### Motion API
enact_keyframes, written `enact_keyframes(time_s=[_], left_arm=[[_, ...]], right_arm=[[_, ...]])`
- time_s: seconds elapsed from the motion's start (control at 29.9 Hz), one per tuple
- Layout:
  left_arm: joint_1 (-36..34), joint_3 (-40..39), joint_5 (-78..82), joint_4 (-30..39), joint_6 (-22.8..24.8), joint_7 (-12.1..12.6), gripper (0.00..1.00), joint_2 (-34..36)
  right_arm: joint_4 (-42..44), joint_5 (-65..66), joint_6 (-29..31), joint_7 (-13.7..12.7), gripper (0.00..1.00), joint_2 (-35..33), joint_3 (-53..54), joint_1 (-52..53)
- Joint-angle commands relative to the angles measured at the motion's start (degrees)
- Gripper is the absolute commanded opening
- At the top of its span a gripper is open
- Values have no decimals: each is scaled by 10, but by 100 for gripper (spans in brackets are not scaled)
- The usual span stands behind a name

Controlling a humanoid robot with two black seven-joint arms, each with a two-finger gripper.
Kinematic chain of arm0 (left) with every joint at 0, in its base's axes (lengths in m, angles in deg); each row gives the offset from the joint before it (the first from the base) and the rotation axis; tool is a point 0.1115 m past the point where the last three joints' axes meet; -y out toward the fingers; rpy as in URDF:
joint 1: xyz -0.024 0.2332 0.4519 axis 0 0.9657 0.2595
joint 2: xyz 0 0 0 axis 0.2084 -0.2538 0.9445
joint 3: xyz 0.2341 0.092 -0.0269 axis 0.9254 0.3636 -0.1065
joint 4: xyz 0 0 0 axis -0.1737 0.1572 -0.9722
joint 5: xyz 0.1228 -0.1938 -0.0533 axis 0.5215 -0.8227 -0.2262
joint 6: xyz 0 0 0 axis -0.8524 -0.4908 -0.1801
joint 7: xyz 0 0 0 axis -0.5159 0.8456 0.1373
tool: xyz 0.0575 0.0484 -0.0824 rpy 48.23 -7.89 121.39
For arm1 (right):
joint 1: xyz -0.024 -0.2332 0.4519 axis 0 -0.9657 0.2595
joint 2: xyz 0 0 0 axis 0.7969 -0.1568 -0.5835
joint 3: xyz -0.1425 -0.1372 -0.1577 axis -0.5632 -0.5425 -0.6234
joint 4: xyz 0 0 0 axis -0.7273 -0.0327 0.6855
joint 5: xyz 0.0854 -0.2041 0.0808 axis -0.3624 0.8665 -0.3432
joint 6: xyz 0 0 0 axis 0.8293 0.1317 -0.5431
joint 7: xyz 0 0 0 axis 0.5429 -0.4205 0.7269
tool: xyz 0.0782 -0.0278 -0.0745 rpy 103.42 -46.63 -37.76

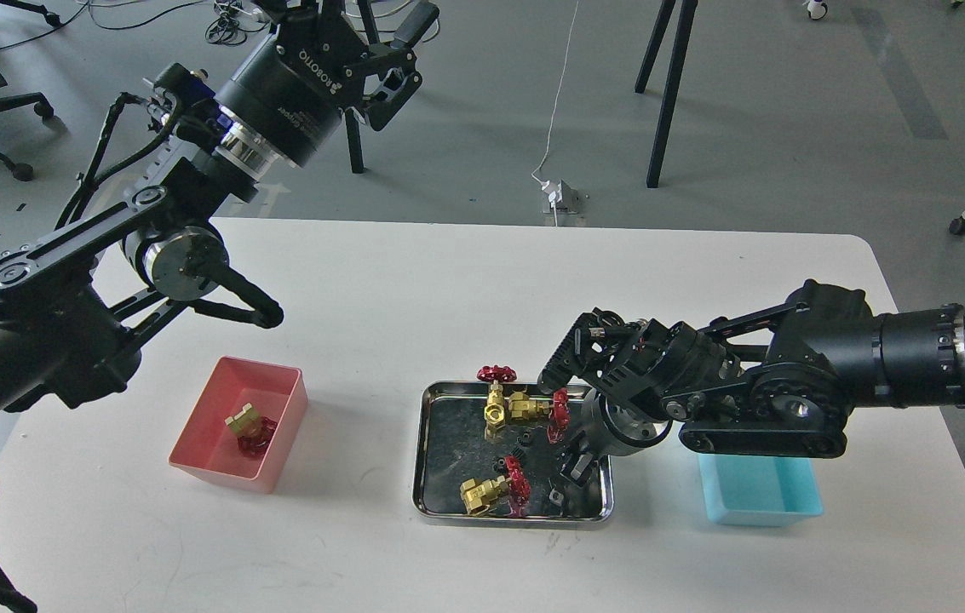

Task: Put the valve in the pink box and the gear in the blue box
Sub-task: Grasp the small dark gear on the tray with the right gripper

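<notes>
Right hand (569, 477) low over steel tray (428, 477), fingers indistinct

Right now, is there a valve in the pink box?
Yes, one valve with a red handwheel lies inside the pink box, while three more sit in the steel tray.

White table (414, 281) carrying three containers

A pink box (271, 426) sits at the left, a steel tray (424, 451) near the middle, and a blue box (759, 498) at the right, all well apart on its surface.
</notes>
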Motion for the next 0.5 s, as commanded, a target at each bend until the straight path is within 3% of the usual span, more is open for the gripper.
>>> enact_keyframes(time_s=[0.0,0.47], left_arm=[[5,0,0,0,0,0,92,0],[8,0,0,0,1,0,92,0]], right_arm=[[11,1,0,0,42,1,0,-10],[35,1,0,0,42,16,0,-19]])
